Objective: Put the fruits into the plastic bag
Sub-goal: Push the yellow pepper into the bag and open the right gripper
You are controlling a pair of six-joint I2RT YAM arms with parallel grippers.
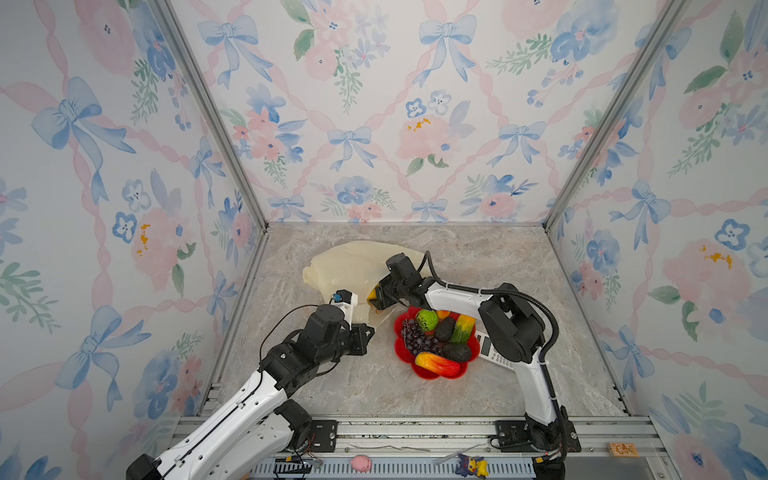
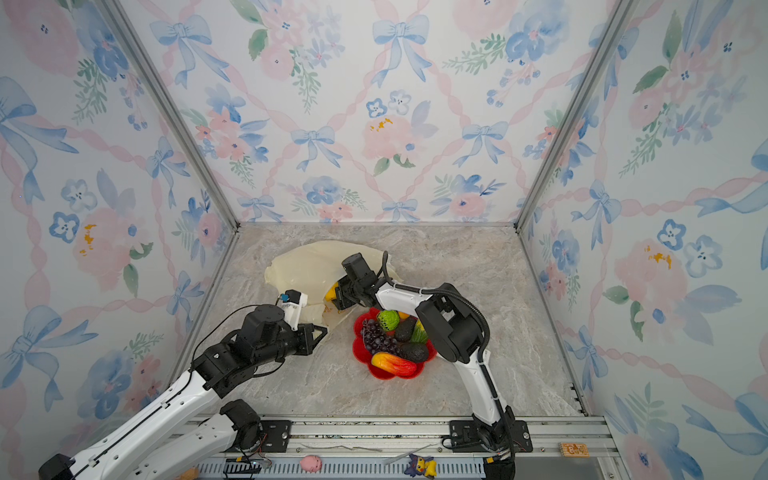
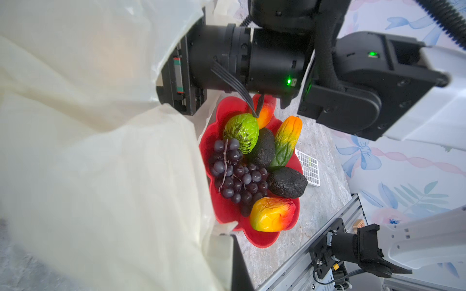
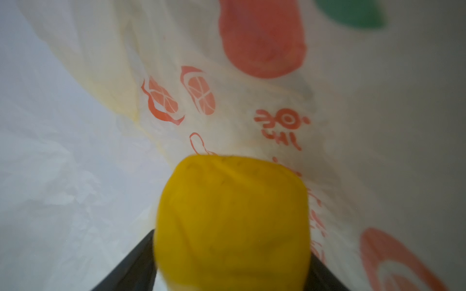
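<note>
1. Looking down in both top views, the right claw (image 1: 376,300) reaches into the mouth of the bag (image 1: 349,266), its tips mostly hidden. A yellow fruit (image 1: 371,296) peeks out there. The left claw (image 1: 367,332) is closed on the bag's near edge.
2. Left wrist: bag film hides the right claw's tips; other fruits (image 3: 254,171) fill the red dish (image 3: 264,243).
3. Right wrist: the blurred yellow fruit (image 4: 232,221) sits between black fingers (image 4: 136,259) inside the bag. Its long axis is unclear, but the fingers are opening to release it.

A red dish (image 1: 430,375) sits beside a calculator (image 1: 490,353) on a marble table (image 1: 374,386).
</note>
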